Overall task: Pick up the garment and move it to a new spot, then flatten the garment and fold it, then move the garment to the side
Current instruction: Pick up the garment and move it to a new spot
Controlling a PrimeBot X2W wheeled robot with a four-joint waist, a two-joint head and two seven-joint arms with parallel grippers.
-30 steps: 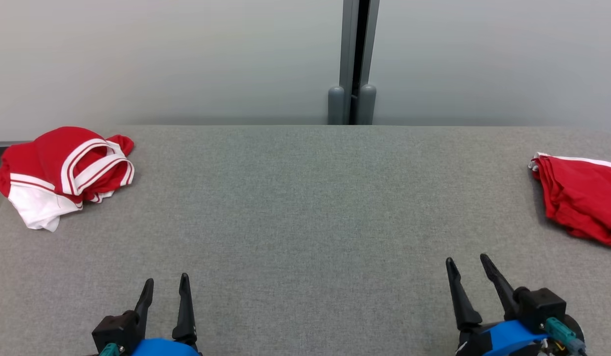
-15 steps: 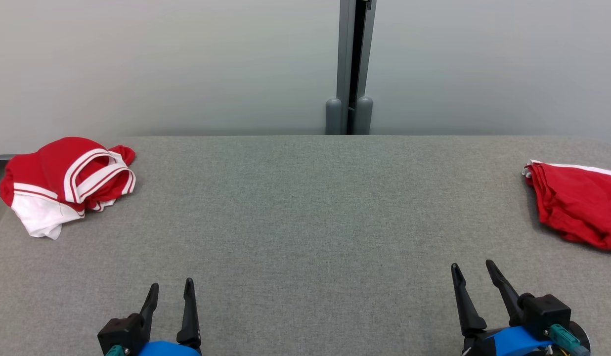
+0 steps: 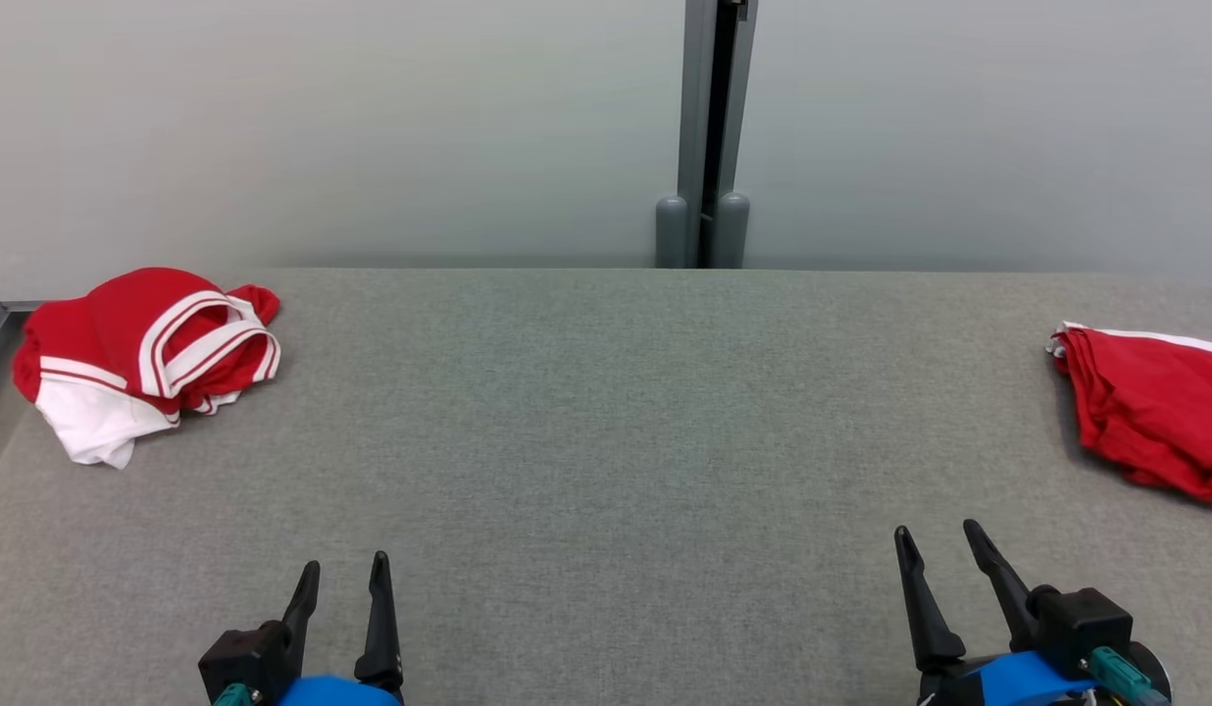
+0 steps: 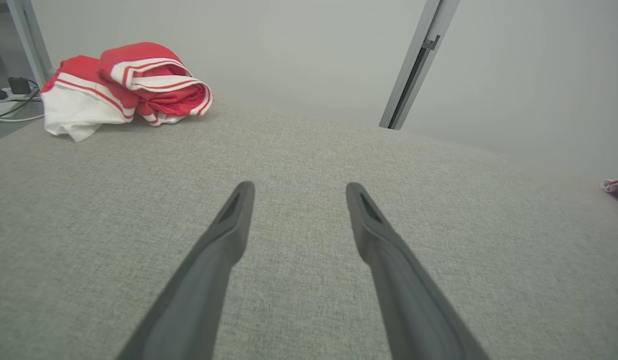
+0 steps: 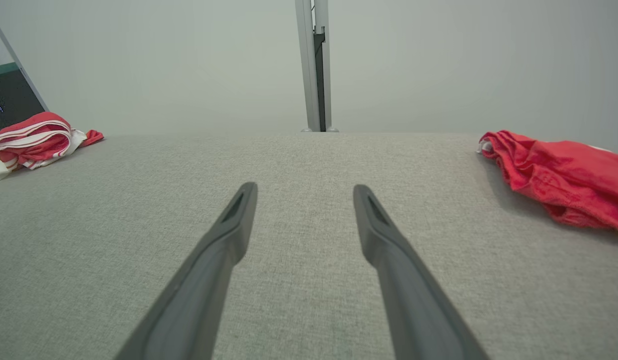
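Note:
A crumpled red garment with white bands (image 3: pixel 145 353) lies at the table's far left; it also appears in the left wrist view (image 4: pixel 124 85) and the right wrist view (image 5: pixel 29 135). A second red garment (image 3: pixel 1155 412) lies bunched at the far right edge, seen closer in the right wrist view (image 5: pixel 564 175). My left gripper (image 3: pixel 345 564) hovers open near the front left, well short of the banded garment. My right gripper (image 3: pixel 934 529) stands open at the front right, below and left of the plain red garment. Both wrist views show empty, spread jaws (image 4: pixel 299 186) (image 5: pixel 304 186).
The grey fabric-covered table (image 3: pixel 606 412) stretches wide between the two garments. A grey wall with a vertical metal post (image 3: pixel 709 137) stands behind the far edge. Cables and a plug (image 4: pixel 14 92) lie on the floor past the table's left end.
The head camera has shifted slightly, so the whole scene sits a little lower in the picture. Both grippers stay open and neither garment has moved on the table.

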